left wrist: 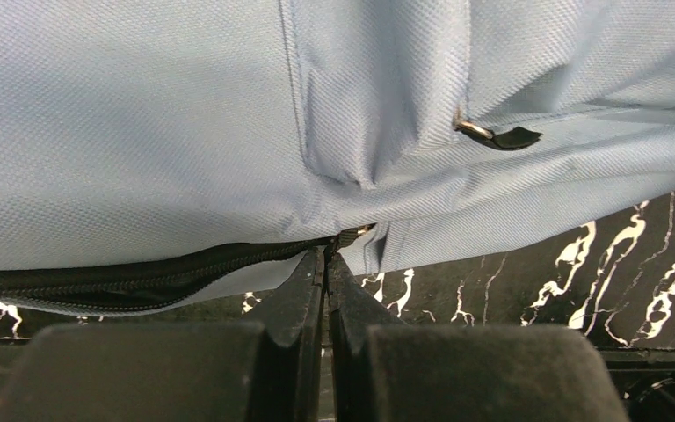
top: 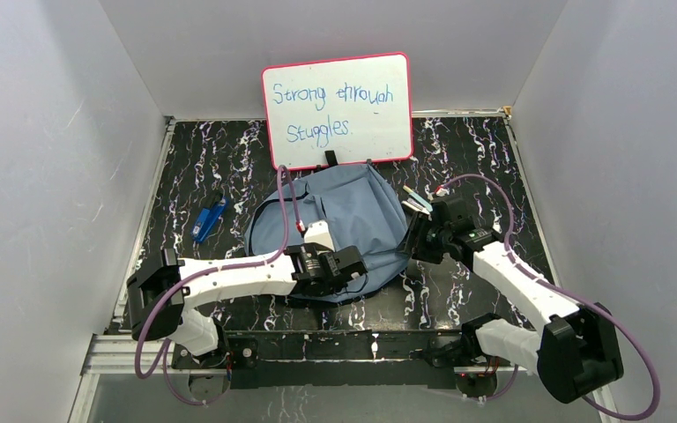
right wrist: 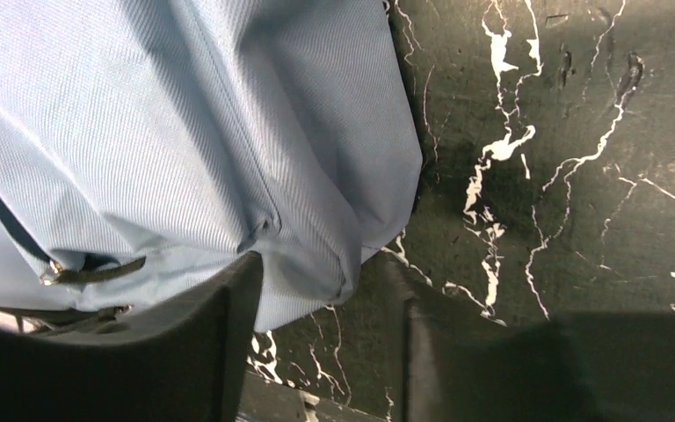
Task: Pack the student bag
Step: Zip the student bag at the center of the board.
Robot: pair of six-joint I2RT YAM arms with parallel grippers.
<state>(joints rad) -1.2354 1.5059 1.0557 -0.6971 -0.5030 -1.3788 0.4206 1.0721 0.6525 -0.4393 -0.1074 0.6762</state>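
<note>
Pinching the bag (top: 344,198) by its zipper edge, left fingers (left wrist: 325,272) are clenched; right fingers (top: 414,236) hang open. Blue thing (top: 209,218) lies outside, unpacked.

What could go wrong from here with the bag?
1. The left hand is shut right at the zipper end of the student bag; with so little caught, if anything, a pull may slip off.
2. The right hand stands open over loose side fabric; closing may grab only a fold, so the floppy bag drags.
3. The whiteboard stands right behind the bag; a drag could topple it.
</note>
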